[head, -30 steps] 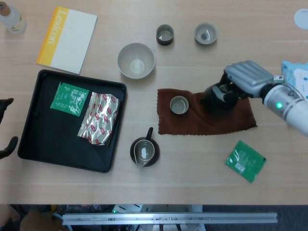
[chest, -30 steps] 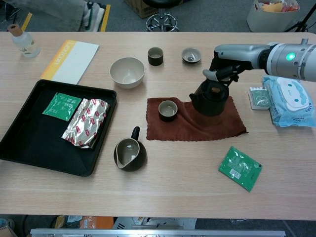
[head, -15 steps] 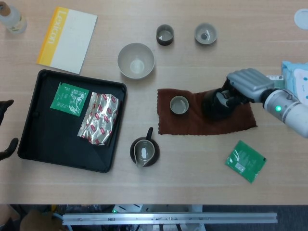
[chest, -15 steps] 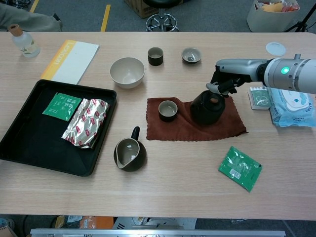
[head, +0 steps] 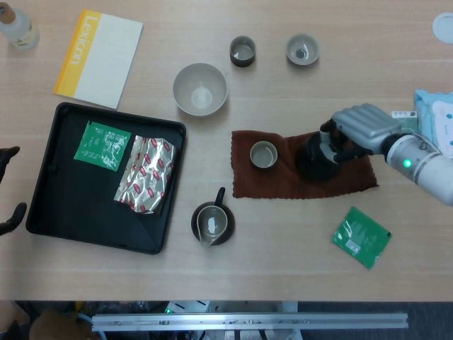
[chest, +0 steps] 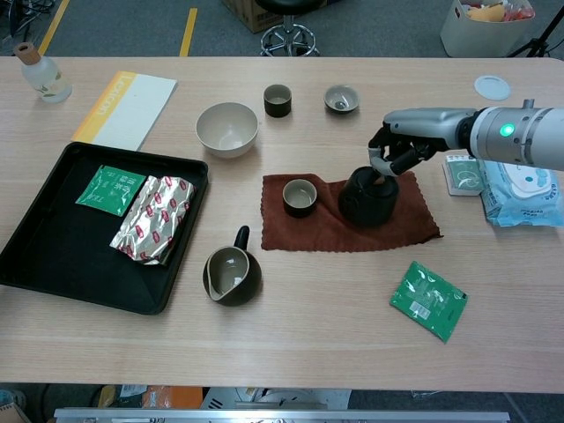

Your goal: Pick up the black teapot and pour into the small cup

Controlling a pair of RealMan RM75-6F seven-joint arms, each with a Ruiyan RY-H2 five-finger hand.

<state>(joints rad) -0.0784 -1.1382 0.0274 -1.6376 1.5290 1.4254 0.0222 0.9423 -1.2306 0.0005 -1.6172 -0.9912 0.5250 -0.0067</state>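
Note:
The black teapot (head: 315, 159) (chest: 367, 197) stands upright on the right half of a brown cloth (head: 283, 185) (chest: 317, 231). My right hand (head: 359, 127) (chest: 401, 148) reaches in from the right, its fingers curled over the pot's top and handle, gripping it. The small cup (head: 263, 154) (chest: 300, 196) sits on the same cloth, just left of the teapot and apart from it. My left hand (head: 13, 212) shows only as dark spread fingers at the left edge of the head view, holding nothing.
A black tray (head: 53, 212) with packets lies at the left. A dark pitcher (head: 212, 223) stands in front of the cloth, and a bowl (head: 200, 89) and two more cups (head: 242, 51) (head: 302, 49) behind it. A green packet (head: 361, 237) and a wipes pack (chest: 515, 181) lie at the right.
The teapot has shifted slightly toward the front of the cloth. My right hand has settled lower over the pot's top.

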